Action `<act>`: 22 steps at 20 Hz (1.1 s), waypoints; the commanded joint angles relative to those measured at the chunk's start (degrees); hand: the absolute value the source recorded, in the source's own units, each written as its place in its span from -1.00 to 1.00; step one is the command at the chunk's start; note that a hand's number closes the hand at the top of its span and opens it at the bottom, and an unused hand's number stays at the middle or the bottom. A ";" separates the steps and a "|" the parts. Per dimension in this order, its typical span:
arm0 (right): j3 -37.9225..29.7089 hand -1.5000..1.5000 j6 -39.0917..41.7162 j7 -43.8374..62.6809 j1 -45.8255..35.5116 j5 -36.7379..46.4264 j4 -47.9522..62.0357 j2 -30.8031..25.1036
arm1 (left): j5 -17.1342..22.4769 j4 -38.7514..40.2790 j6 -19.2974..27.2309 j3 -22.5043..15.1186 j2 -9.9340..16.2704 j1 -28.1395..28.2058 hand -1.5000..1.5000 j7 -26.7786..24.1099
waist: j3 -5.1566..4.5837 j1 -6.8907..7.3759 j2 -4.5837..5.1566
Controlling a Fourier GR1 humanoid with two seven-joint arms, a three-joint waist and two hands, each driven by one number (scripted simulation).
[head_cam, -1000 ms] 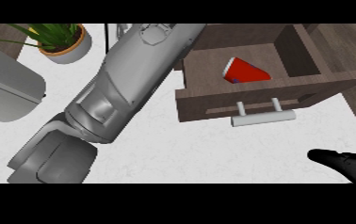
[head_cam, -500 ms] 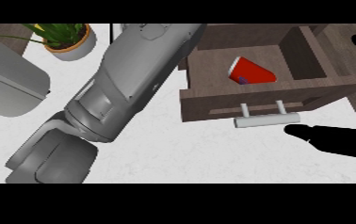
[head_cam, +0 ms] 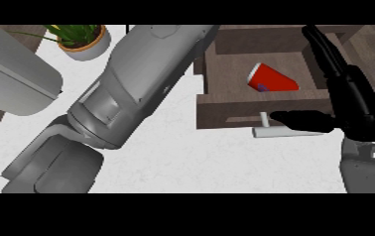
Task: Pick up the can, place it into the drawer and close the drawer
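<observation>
The red can (head_cam: 273,79) lies tilted inside the open brown drawer (head_cam: 242,112), clear of both hands. My right hand (head_cam: 350,106) has come in from the lower right with its long fingers (head_cam: 322,49) stretched straight up along the drawer's right side. Its thumb (head_cam: 300,119) points left just above the white handle (head_cam: 282,131) on the drawer front; I cannot tell whether it touches. The hand is open and holds nothing. My left forearm (head_cam: 132,96) slants from the lower left to the top middle, and its hand is cut off beyond the top edge.
A potted plant (head_cam: 79,40) stands at the back left. A grey rounded appliance (head_cam: 23,84) sits at the far left edge. White counter top (head_cam: 219,165) spreads in front of the drawer.
My right hand has risen from the lower right corner to the drawer's front and right side, with the thumb now by the handle. The can and left forearm have stayed put.
</observation>
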 commanded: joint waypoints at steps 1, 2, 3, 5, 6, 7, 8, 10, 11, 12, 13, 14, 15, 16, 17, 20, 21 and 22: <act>4.86 -1.00 -2.84 -0.54 -3.87 8.53 8.49 1.19 | -0.62 1.86 -2.89 0.53 1.08 -0.20 -1.00 -0.79 | -0.07 1.76 -0.08; 4.17 -1.00 -2.92 -0.18 -6.81 9.67 11.12 0.65 | -0.08 0.47 -0.98 -0.23 0.01 1.59 -1.00 -1.77 | -0.07 1.66 -0.32; 4.37 -1.00 -5.42 -4.12 -3.70 10.83 13.87 0.39 | -0.76 2.13 -2.59 0.70 1.25 -1.27 -1.00 -0.22 | -0.02 1.59 -0.15; 5.79 -1.00 -8.60 -4.10 -6.78 14.54 20.21 2.41 | -0.36 1.42 -2.18 1.38 0.30 -0.76 -1.00 -0.18 | -0.04 2.48 -0.29; 4.15 -1.00 -9.79 -7.57 -7.50 14.03 23.96 1.05 | -0.30 0.59 -3.03 1.50 0.77 0.01 -1.00 -0.28 | -0.04 2.88 -0.39; 6.44 -1.00 -9.84 -5.48 -8.25 15.73 23.31 3.13 | 0.87 0.07 -2.37 2.25 0.03 3.04 -1.00 -3.53 | -0.06 1.86 -0.40; 5.02 -1.00 -10.50 -4.92 -12.95 16.53 28.19 3.32 | 0.05 0.47 -4.45 2.14 1.70 0.42 -1.00 -0.08 | -0.07 3.13 -0.45; 4.89 -1.00 -14.67 -8.13 -12.97 17.77 33.07 4.35 | -0.15 0.47 -2.61 2.75 2.17 -0.11 -1.00 1.10 | -0.04 2.93 -0.56; 4.16 -1.00 -17.12 -9.00 -13.94 18.54 37.15 4.94 | -1.05 -0.71 -2.96 1.50 2.12 0.33 -1.00 2.00 | -0.05 3.75 -0.73; 4.35 -1.00 -15.01 -7.23 -16.77 18.98 37.43 5.04 | -0.61 -1.51 -4.74 2.36 4.34 1.94 -1.00 1.64 | -0.09 3.63 -0.87; 5.87 -1.00 -19.66 -6.59 -16.88 21.86 41.62 8.39 | -1.28 -0.93 -2.85 1.95 3.80 0.01 -1.00 2.23 | -0.06 4.05 -0.62; 2.46 -1.00 -19.49 -11.58 -16.26 18.63 43.23 4.63 | -1.48 -2.63 -3.93 1.78 4.42 3.48 -1.00 1.61 | -0.07 3.77 -0.92; 2.26 -1.00 -18.77 -9.11 -21.28 19.76 46.63 5.97 | -1.66 -2.04 -2.42 2.18 3.06 3.48 -1.00 0.18 | -0.07 3.71 -0.68; 2.22 -1.00 -21.81 -10.23 -20.25 20.81 48.56 6.23 | -2.11 -3.34 -5.64 1.53 6.25 4.65 -1.00 1.01 | -0.08 4.27 -0.82; 3.30 -1.00 -24.21 -7.39 -21.59 23.56 49.50 8.55 | -2.22 -2.70 -4.37 1.91 6.59 2.38 -1.00 3.27 | -0.08 3.88 -0.83; 0.21 -1.00 -29.51 -9.85 -23.41 23.50 56.25 7.42 | -2.85 -7.46 -4.93 0.47 7.28 7.44 -1.00 4.38 | -0.10 5.24 -1.23; -0.51 -1.00 -33.48 -10.61 -24.93 24.54 60.07 7.95 | -2.32 -7.96 -5.00 1.02 6.13 6.99 -1.00 3.86 | -0.06 5.59 -0.82; -1.49 -1.00 -30.94 -8.16 -29.98 24.67 61.38 7.49 | -2.45 -8.24 -4.69 0.93 6.89 6.48 -1.00 6.07 | -0.08 5.69 -0.94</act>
